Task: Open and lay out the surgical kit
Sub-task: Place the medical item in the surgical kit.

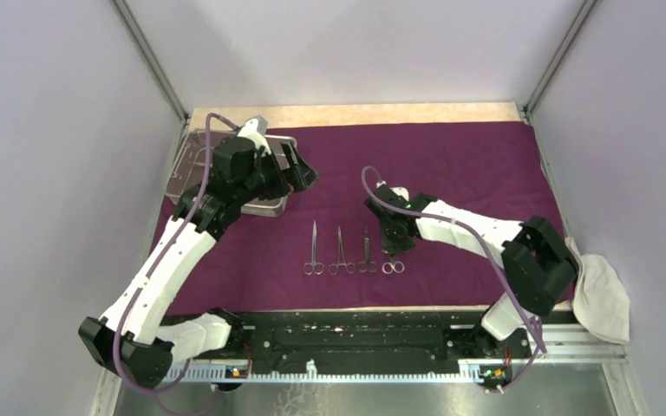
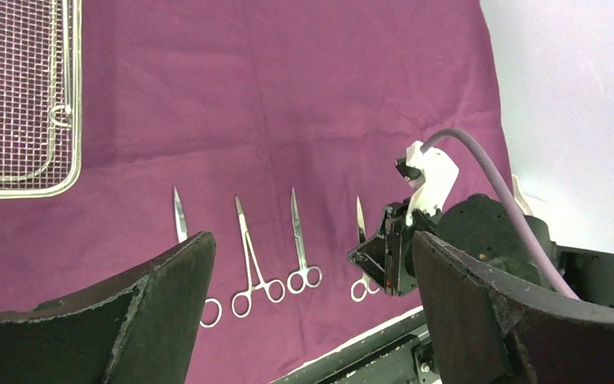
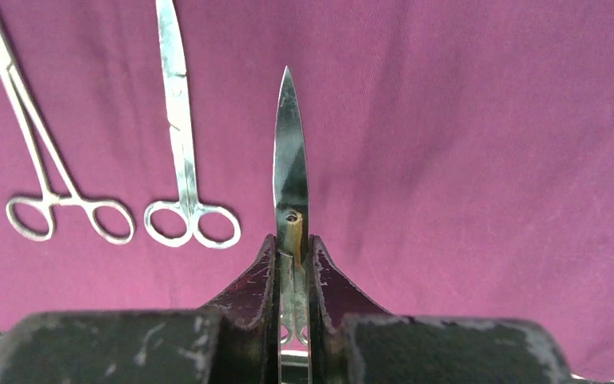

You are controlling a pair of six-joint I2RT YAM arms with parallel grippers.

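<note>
Currently, the scissors (image 3: 290,160) are pinched between the closed fingers of the right gripper (image 3: 292,250) at the right end of the instrument row (image 1: 340,253) on the purple cloth (image 1: 451,165), while the left gripper (image 2: 312,244) is spread wide and empty beside the far-left wire-mesh tray (image 2: 16,88).
</note>
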